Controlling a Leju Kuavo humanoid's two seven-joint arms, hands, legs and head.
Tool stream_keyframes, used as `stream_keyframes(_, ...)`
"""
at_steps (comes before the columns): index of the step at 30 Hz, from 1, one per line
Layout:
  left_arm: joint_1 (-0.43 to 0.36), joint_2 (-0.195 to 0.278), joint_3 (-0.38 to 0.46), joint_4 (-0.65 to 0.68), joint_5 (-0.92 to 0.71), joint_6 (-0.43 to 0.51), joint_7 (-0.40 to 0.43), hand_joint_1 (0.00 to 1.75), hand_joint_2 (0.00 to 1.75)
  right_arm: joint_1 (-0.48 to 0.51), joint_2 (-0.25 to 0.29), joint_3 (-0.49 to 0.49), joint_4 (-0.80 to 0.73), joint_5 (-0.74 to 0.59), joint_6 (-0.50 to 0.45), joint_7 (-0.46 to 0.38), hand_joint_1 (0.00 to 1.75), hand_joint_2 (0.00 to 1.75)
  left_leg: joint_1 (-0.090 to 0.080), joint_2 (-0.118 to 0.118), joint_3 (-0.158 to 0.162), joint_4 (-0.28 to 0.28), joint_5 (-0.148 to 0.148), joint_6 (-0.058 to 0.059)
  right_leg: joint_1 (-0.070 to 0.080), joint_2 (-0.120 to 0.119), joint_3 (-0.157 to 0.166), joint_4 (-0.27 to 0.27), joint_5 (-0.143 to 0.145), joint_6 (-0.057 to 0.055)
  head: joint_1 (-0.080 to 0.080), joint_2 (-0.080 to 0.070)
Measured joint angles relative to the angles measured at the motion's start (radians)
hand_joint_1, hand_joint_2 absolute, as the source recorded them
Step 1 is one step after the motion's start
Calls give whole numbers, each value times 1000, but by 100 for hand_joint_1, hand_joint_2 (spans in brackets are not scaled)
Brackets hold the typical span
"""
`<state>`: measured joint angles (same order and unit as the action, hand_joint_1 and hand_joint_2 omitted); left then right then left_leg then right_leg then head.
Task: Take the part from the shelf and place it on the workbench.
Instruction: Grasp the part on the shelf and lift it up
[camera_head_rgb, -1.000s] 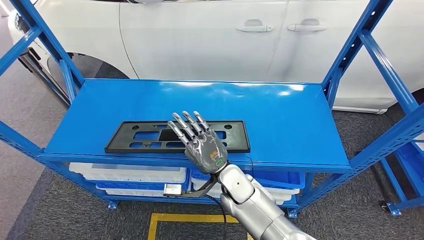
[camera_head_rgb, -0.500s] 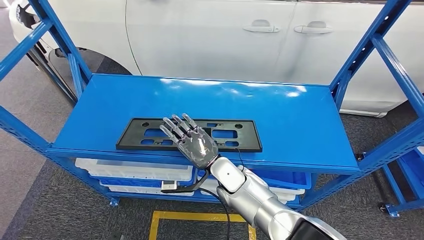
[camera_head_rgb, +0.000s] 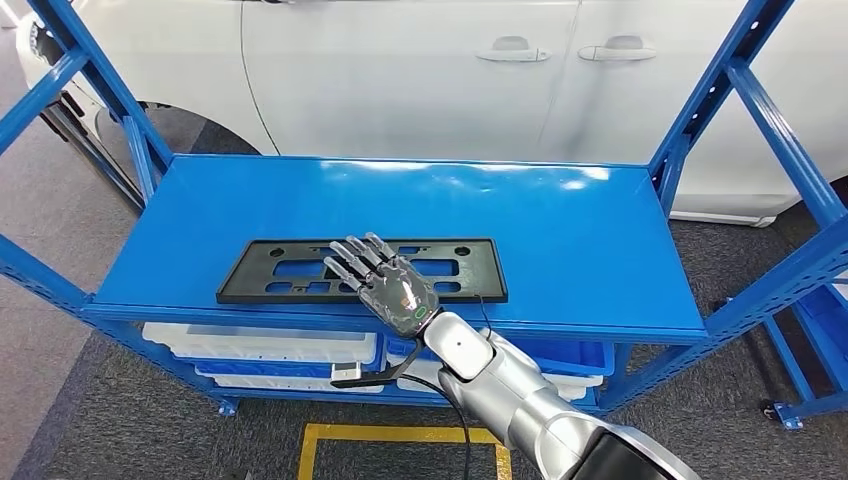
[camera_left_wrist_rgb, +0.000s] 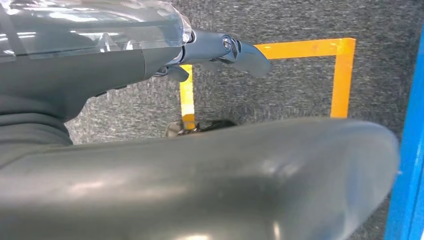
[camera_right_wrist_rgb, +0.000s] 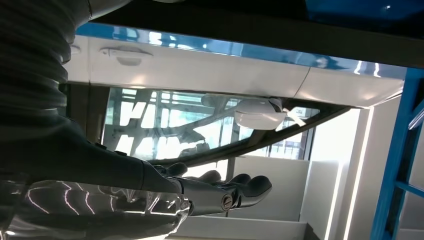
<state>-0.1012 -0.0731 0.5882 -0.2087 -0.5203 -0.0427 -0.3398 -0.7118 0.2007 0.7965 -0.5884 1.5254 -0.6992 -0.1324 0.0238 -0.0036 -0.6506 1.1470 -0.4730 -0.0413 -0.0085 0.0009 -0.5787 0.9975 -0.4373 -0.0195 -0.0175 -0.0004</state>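
Observation:
The part is a flat black plastic plate frame (camera_head_rgb: 238, 284) with cutouts, lying near the front edge of the blue shelf board (camera_head_rgb: 560, 250). My right hand (camera_head_rgb: 385, 283) is stretched out over its middle, palm down, fingers straight and a little apart, holding nothing. I cannot tell if the fingertips touch the frame. In the right wrist view the same hand (camera_right_wrist_rgb: 210, 192) shows its fingers extended, with the car side beyond. My left hand (camera_left_wrist_rgb: 220, 47) hangs low over the grey floor, a dark finger held straight, nothing in it.
A white car (camera_head_rgb: 400, 70) stands close behind the shelf. Blue uprights (camera_head_rgb: 770, 130) frame both sides. White and blue bins (camera_head_rgb: 260, 345) sit on the lower level. Yellow tape (camera_head_rgb: 400, 435) marks the dark carpet in front.
The head view swayed slightly. My right hand has sunk a little, and its fingertips still reach about to the frame's far edge.

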Motion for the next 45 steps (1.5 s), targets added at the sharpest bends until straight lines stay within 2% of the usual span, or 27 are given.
stream_keyframes(2,-2,0,0,0,-1,-1,-1,0,0,-5,0,0,5,3,0,0,0,175,-2,-1,56,-116,39,9,2,2,-1,5,-3,11,0,0)
stream_keyframes(3,-2,0,0,0,-1,-1,-1,0,0,-8,0,0,8,6,0,0,0,175,-4,-3,64,-137,40,16,4,2,-3,6,-3,16,0,0)
stream_keyframes(5,-2,-1,0,0,-2,-1,-2,0,0,-11,0,2,14,12,0,0,0,175,-7,-4,62,-138,41,33,5,3,-6,5,-1,27,0,0)
stream_keyframes(7,-2,0,0,0,-3,0,-3,0,0,-16,0,6,23,21,0,0,0,175,-6,-4,62,-142,45,48,2,2,-15,25,-18,37,0,0)
stream_keyframes(8,-3,0,1,0,-3,0,-3,0,0,-19,1,10,28,26,0,0,0,175,-6,-3,62,-145,47,54,0,2,-32,63,-43,41,0,0)
stream_keyframes(11,-3,1,1,0,-4,1,-5,0,0,-25,0,23,57,36,0,0,0,175,-10,-2,60,-145,47,63,-1,2,-127,266,-135,45,0,0)
stream_keyframes(12,-2,1,2,0,-5,0,-5,0,0,-26,0,28,72,37,0,0,0,175,-12,-2,59,-144,47,64,-1,2,-147,306,-143,45,0,0)
stream_keyframes(13,-1,1,2,0,-6,0,-6,0,0,-28,0,33,87,37,1,1,0,175,-14,-3,59,-144,47,64,0,2,-148,306,-131,42,0,0)
stream_keyframes(14,0,1,3,0,-6,0,-6,0,0,-32,1,39,102,37,3,2,0,175,-15,-4,60,-143,47,64,2,2,-128,263,-101,37,0,0)
stream_keyframes(15,0,0,4,0,-7,0,-7,0,0,-38,1,43,116,37,9,5,0,175,-17,-5,61,-142,46,64,4,2,-92,189,-62,30,0,0)
stream_keyframes(17,-1,-1,6,0,-8,0,-8,0,0,-56,3,50,140,37,28,14,0,175,-22,-5,60,-140,45,60,11,0,-30,55,-13,17,0,0)
stream_keyframes(18,-1,-1,6,0,-8,-1,-8,0,0,-64,4,53,151,37,40,19,0,175,-23,-4,59,-140,45,56,14,-1,-15,22,-5,13,0,0)
stream_keyframes(22,-2,-1,8,0,-13,-3,-10,0,0,-88,7,57,180,28,95,37,0,175,-20,-2,56,-131,36,37,10,-2,-7,1,1,2,0,0)
stream_keyframes(24,-4,-1,9,0,-16,-5,-10,0,0,-98,9,57,192,22,118,47,0,175,-17,-2,23,-53,-12,26,5,-4,-1,-7,5,-5,0,0)
stream_keyframes(26,-3,-1,9,0,-17,-6,-9,0,0,-102,9,57,202,16,137,58,0,175,-13,-1,-39,84,-77,16,5,-5,0,-7,4,-7,0,0)
stream_keyframes(27,-2,-1,9,0,-18,-7,-8,0,0,-104,9,57,206,14,143,65,0,175,-10,-1,-63,134,-92,12,5,-5,0,-7,4,-7,0,0)
stream_keyframes(28,-2,0,9,0,-18,-7,-8,0,0,-106,9,57,210,12,148,72,0,175,-8,-1,-71,149,-87,9,4,-5,1,-6,3,-7,0,0)
stream_keyframes(29,-2,0,9,0,-18,-7,-8,0,0,-109,9,57,214,11,153,79,0,175,-5,-1,-56,121,-62,7,3,-4,2,-4,2,-5,0,0)
stream_keyframes(31,-3,1,10,0,-18,-7,-8,0,0,-121,9,56,220,6,168,92,0,175,-1,0,14,-19,5,5,1,-2,4,1,-3,3,0,0)
stream_keyframes(33,-5,1,11,0,-19,-7,-8,0,0,-136,8,54,226,3,188,109,0,175,-1,-1,63,-121,36,14,4,0,1,8,-6,13,0,0)
stream_keyframes(34,-5,1,11,0,-19,-7,-8,0,0,-142,7,53,230,3,201,118,12,175,-3,-2,68,-133,34,21,6,1,-1,9,-6,19,0,0)
stream_keyframes(37,-4,1,14,0,-19,-7,-8,0,0,-157,6,45,241,1,254,142,142,175,-4,-3,67,-137,40,43,4,2,-5,15,-12,35,0,0)
stream_keyframes(38,-5,1,15,0,-19,-6,-8,0,0,-162,5,41,244,0,276,150,174,175,-3,-2,67,-140,42,50,3,2,-14,37,-28,40,0,0)
stream_keyframes(42,-4,2,18,0,-18,-5,-10,0,0,-172,-3,23,264,-7,351,177,175,175,-7,-1,61,-142,46,61,1,1,-130,282,-142,49,0,0)
stream_keyframes(43,-3,2,19,0,-18,-5,-10,0,0,-174,-6,18,268,-11,365,183,175,175,-8,-1,61,-142,46,62,2,1,-145,309,-142,48,0,0)
stream_keyframes(44,-1,2,21,0,-18,-5,-11,0,0,-176,-8,12,270,-15,379,188,175,175,-9,-2,61,-142,46,62,2,1,-138,294,-123,46,0,0)
stream_keyframes(45,-1,2,23,0,-19,-5,-12,0,0,-181,-11,6,272,-18,390,193,175,175,-10,-3,63,-142,46,61,2,1,-111,238,-88,42,0,0)
